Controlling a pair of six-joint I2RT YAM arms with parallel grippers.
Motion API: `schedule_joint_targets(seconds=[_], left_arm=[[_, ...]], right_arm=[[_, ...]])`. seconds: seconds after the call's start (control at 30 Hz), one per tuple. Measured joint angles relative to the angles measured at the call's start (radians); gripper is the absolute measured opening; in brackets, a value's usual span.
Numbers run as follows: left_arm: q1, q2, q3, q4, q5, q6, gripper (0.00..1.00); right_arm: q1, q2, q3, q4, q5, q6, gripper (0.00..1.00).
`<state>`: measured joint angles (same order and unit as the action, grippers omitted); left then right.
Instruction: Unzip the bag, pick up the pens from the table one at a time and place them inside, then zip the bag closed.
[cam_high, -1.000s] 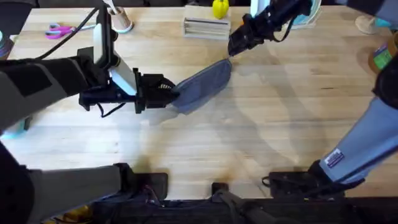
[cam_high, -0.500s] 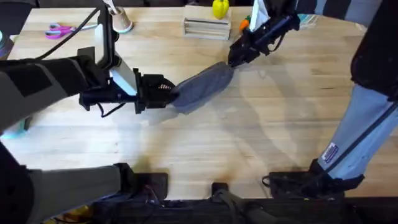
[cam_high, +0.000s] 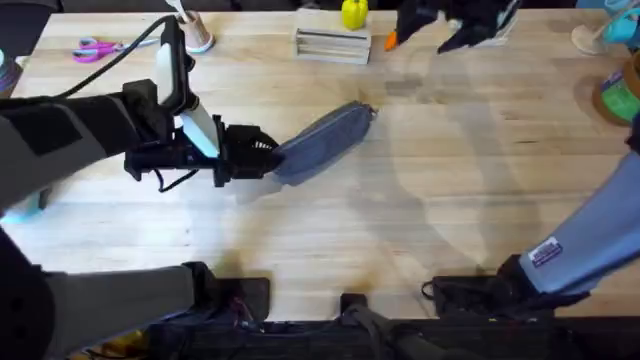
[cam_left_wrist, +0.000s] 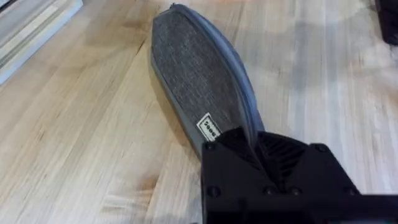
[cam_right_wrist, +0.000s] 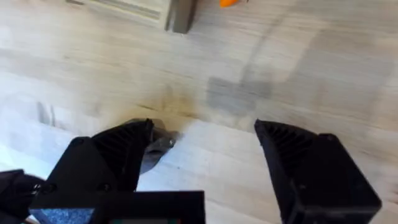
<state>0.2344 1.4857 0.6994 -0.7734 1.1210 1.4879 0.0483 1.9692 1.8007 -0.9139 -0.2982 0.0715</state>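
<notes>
Since half a second ago the right gripper (cam_high: 440, 30) has let go of the far end of the bag (cam_high: 322, 140) and lifted away toward the far edge, where it shows dark and blurred; from its own wrist camera its fingers (cam_right_wrist: 314, 165) stand spread wide with bare wood between them. Lying slantwise in the middle of the counter (cam_high: 420, 220), the bag is zipped as far as can be seen, its small metal pull (cam_high: 372, 113) at the far right tip. The left gripper (cam_high: 268, 158) has its fingers pressed together on the bag's near left end, covering that end in the left wrist view, beside a small white label (cam_left_wrist: 209, 127). Along the far edge sit pink-handled scissors (cam_high: 93, 48) at the left, a pale slatted block (cam_high: 331, 44), a yellow object (cam_high: 354, 13) cut off by the frame, and a small orange shape (cam_high: 391, 40) partly hidden by the right arm.
</notes>
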Motion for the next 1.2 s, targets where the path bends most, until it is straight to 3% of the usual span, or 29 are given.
schedule_joint_targets(seconds=[0.37, 0.43, 0.6, 0.63, 1.2], left_arm=[[0.0, 0.0, 0.0, 0.0, 0.0, 0.0, 0.07], [0.0, 0.0, 0.0, -0.002, 0.008, 0.001, 0.219], [0.0, 0.0, 0.0, -0.003, 0.02, -0.002, 0.943], [0.0, 0.0, 0.0, -0.004, 0.021, -0.003, 0.98], [0.004, 0.0, 0.001, 0.011, 0.035, 0.0, 0.996]], right_arm=[[0.016, -0.286, 0.05, -0.121, 0.056, -0.103, 0.996], [0.016, -0.331, 0.051, -0.141, 0.088, -0.117, 0.996], [0.016, -0.439, 0.051, -0.206, 0.158, -0.139, 0.997], [0.016, -0.459, 0.051, -0.218, 0.166, -0.142, 0.997], [0.016, -0.734, 0.052, -0.311, 0.196, -0.155, 0.997]])
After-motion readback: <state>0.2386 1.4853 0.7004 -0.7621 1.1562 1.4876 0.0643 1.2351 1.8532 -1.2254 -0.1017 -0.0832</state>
